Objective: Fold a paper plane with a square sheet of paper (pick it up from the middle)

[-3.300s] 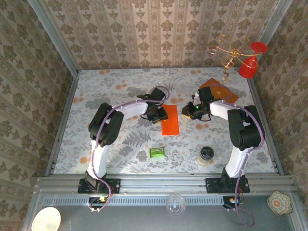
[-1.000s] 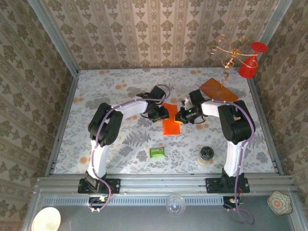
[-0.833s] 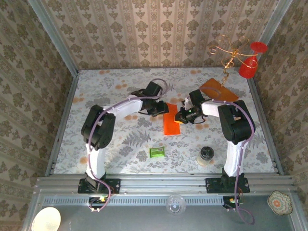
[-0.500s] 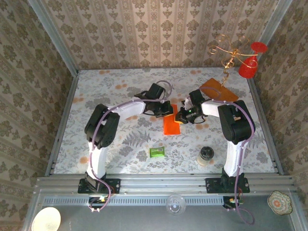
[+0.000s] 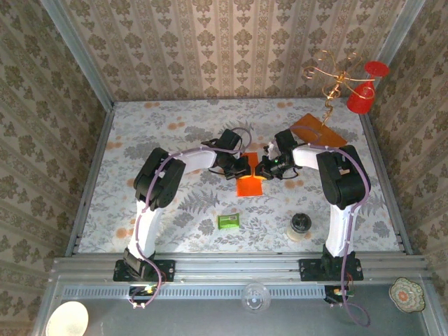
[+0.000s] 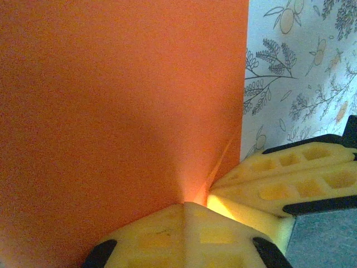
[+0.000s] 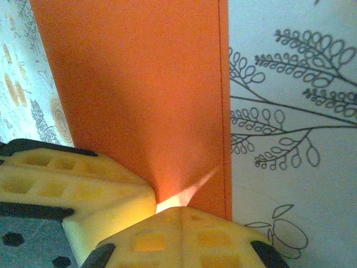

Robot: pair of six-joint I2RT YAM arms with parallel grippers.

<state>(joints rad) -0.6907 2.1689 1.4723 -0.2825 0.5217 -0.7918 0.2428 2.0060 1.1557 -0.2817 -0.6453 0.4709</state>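
Observation:
The square sheet of paper (image 5: 250,185) is bright orange and lies mid-table as a narrow upright strip; its right edge shows two layers (image 7: 224,111). Both grippers meet at its middle. In the top view my left gripper (image 5: 242,166) comes in from the left and my right gripper (image 5: 264,168) from the right, almost touching. In the left wrist view my yellow fingertips (image 6: 167,229) are pressed together on the paper (image 6: 111,100), where a short crease starts. The right gripper (image 7: 181,211) is likewise shut on the paper (image 7: 139,84). No pointed paper plane is in view.
A small green packet (image 5: 228,221) lies nearer the bases, and a small dark-capped jar (image 5: 300,225) sits to its right. A brownish-orange board (image 5: 318,131) under a gold wire stand (image 5: 332,73) holding a red cup (image 5: 361,100) occupies the back right corner. Patterned walls enclose the table.
The left gripper moved off the paper to the upper left, then swung back right onto its middle beside the right gripper. Less of the orange strip now shows.

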